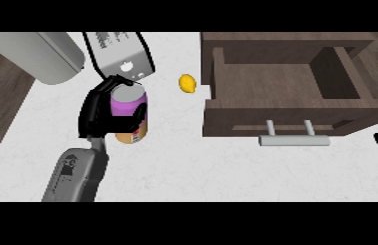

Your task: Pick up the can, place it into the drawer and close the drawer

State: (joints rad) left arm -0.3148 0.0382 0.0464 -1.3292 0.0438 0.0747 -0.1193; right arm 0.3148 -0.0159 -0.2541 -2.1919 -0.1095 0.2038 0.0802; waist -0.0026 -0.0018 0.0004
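Left hand [100, 114] curled round the can [131, 116] (purple top, orange bottom). Off to its right, a small yellow thing [187, 83], then the open drawer [284, 81].

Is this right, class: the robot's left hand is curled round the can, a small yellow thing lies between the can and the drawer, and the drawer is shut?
One part is wrong: the drawer is not shut but pulled open, its handle facing the robot. The head view shows this. The rest stands: the left hand is curled round the can, and the small yellow thing lies between the can and the drawer.
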